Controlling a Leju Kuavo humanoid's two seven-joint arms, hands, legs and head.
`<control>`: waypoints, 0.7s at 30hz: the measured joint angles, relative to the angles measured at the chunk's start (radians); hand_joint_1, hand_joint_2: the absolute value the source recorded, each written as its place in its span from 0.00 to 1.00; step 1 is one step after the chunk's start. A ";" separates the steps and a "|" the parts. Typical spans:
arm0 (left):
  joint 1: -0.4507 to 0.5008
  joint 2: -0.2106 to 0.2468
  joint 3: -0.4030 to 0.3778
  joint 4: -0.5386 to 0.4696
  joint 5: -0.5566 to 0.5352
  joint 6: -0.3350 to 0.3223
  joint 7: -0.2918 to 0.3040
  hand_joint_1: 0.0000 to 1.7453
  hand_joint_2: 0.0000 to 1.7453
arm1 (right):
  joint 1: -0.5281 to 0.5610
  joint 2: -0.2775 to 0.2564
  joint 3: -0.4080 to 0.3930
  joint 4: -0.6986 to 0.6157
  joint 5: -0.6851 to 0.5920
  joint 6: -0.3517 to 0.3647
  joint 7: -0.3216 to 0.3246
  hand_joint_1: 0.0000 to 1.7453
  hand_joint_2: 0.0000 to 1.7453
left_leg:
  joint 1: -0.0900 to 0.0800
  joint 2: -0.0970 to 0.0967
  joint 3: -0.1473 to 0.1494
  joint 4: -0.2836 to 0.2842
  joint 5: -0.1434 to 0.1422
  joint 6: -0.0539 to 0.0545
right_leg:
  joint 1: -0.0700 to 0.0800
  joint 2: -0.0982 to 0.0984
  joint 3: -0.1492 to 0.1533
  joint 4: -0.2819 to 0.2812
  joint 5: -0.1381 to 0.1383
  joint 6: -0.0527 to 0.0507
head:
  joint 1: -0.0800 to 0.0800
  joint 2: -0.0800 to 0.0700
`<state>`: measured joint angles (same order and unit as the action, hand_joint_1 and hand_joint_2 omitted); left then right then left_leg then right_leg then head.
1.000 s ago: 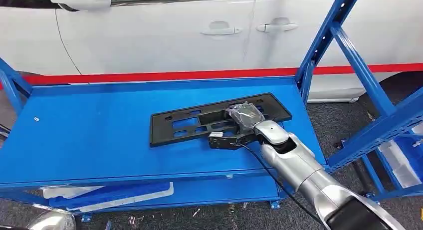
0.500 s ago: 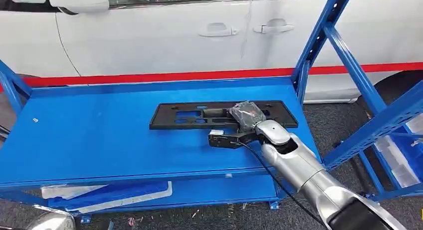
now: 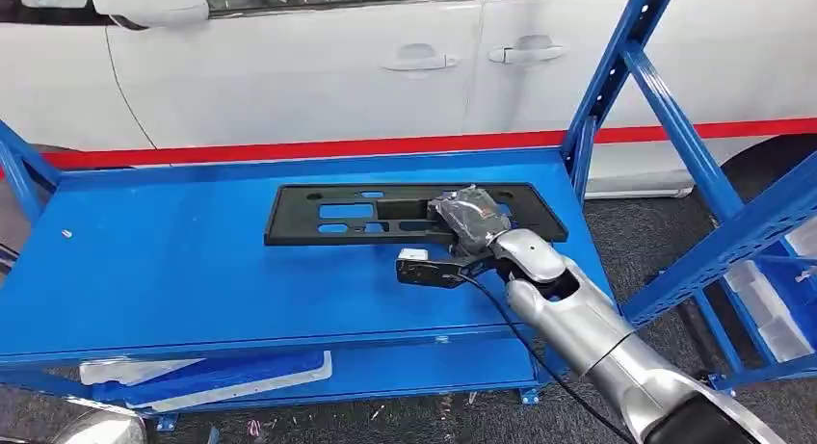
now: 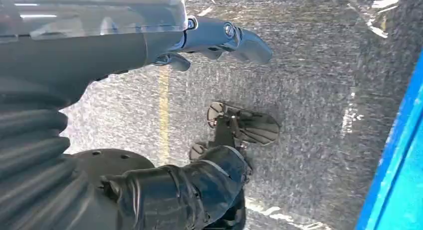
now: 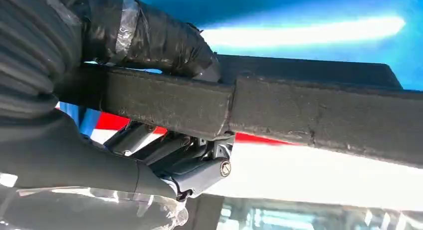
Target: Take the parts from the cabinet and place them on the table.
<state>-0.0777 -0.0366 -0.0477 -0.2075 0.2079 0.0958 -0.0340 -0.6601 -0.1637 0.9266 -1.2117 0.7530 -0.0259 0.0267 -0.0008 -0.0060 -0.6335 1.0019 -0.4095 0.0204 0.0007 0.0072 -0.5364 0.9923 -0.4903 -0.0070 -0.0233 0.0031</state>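
the right hand [image 3: 469, 218] grasped the long black plate [image 3: 337, 213] by its right end above the blue desk [image 3: 173, 271]; the left hand [image 4: 219, 38] hung released over the floor.

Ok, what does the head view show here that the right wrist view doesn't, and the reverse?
Head view alone: the whole black plate over the blue table, the silver right arm, and a white car behind the table. Right wrist view alone: the plate's edge up close, with the thumb on one face and the darker fingers on the other. Both: the right hand gripping the plate.
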 joint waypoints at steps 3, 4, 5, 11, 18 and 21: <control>0.000 0.000 -0.009 0.000 -0.007 -0.013 0.018 0.00 1.00 | 0.004 -0.008 -0.005 -0.068 -0.050 0.005 -0.009 1.00 1.00 | 0.000 0.000 0.000 0.000 0.000 0.000 | 0.000 0.000 0.000 0.000 0.000 0.000 | 0.000 0.000; 0.000 0.000 -0.012 0.000 0.000 -0.017 0.017 0.00 1.00 | 0.007 -0.014 -0.011 -0.099 -0.075 0.008 -0.014 1.00 1.00 | 0.000 0.000 0.000 0.000 0.000 0.000 | 0.000 0.000 0.000 0.000 0.000 0.000 | 0.000 0.000; 0.001 0.000 -0.013 0.000 0.006 -0.022 0.012 0.00 1.00 | 0.009 -0.018 -0.019 -0.131 -0.100 0.011 -0.020 1.00 1.00 | 0.000 0.000 0.000 0.000 0.000 0.000 | 0.000 0.000 0.000 0.000 0.000 0.000 | 0.000 0.000; 0.004 0.006 -0.019 0.000 0.009 -0.049 0.023 0.00 1.00 | 0.014 -0.054 -0.059 -0.311 -0.182 0.006 -0.081 1.00 1.00 | -0.007 -0.001 0.006 -0.006 0.003 0.018 | -0.003 0.003 0.007 -0.011 0.006 0.011 | -0.001 0.000; 0.003 0.008 -0.032 0.000 0.005 -0.066 0.039 0.00 1.00 | 0.049 -0.093 -0.074 -0.448 -0.144 -0.019 -0.099 1.00 1.00 | 0.015 0.012 0.021 -0.034 0.019 0.022 | -0.027 0.000 -0.121 0.293 -0.139 0.041 | 0.007 0.000; 0.002 0.009 -0.037 0.000 0.005 -0.067 0.040 0.00 1.00 | 0.054 -0.101 -0.076 -0.476 -0.141 -0.020 -0.099 1.00 1.00 | 0.033 0.010 0.008 -0.006 0.013 -0.004 | -0.052 -0.006 -0.019 0.087 -0.019 0.070 | 0.007 0.000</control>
<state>-0.0753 -0.0275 -0.0843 -0.2075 0.2129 0.0290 0.0057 -0.6061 -0.2648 0.8511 -1.6877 0.6119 -0.0458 -0.0721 0.0323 0.0042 -0.6258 0.9957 -0.3968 0.0165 -0.0514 0.0009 -0.5550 1.0792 -0.5093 0.0629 -0.0164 0.0031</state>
